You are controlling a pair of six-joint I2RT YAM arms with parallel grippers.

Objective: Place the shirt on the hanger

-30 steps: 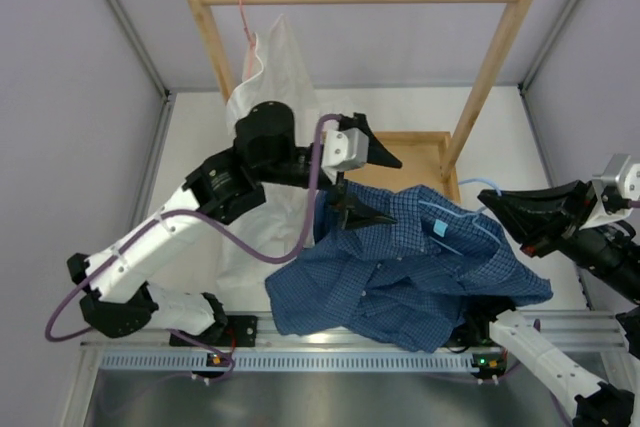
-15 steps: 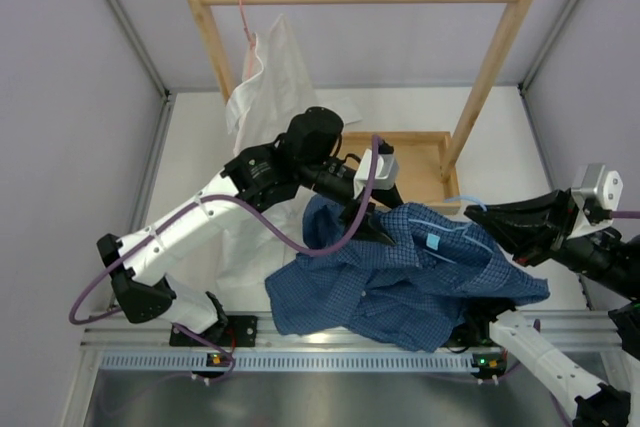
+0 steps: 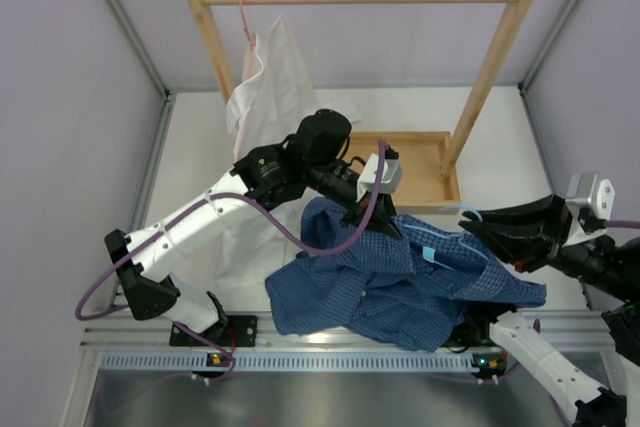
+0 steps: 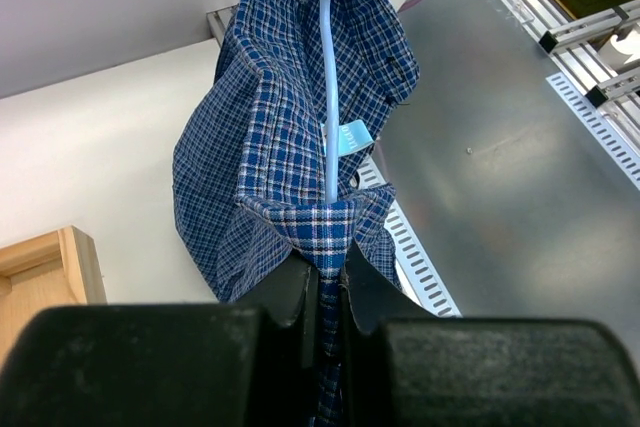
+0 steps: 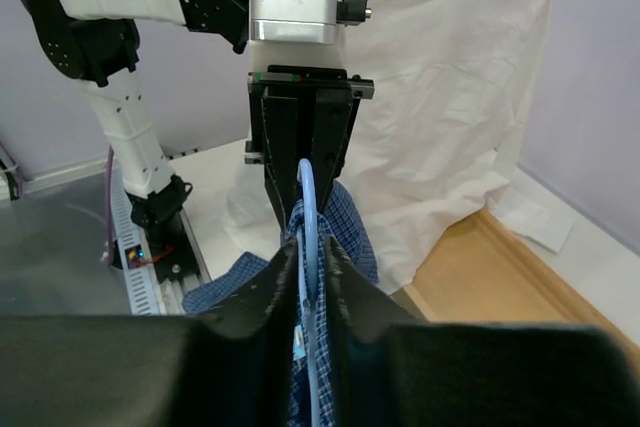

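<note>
With the left claw [image 4: 330,269] clamped on the shirt [image 3: 400,282] just in front of the tray [image 3: 428,137] and the right claw [image 5: 307,253] pinched shut on the hanger [image 4: 329,97], ease cloth over its end slowly.

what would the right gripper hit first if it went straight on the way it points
Most likely the dark blue checked button-up shirt bunched right at the right gripper's tips; just behind it, the left gripper faces it head-on, clamped on that fabric. Depth between them is unclear.
</note>
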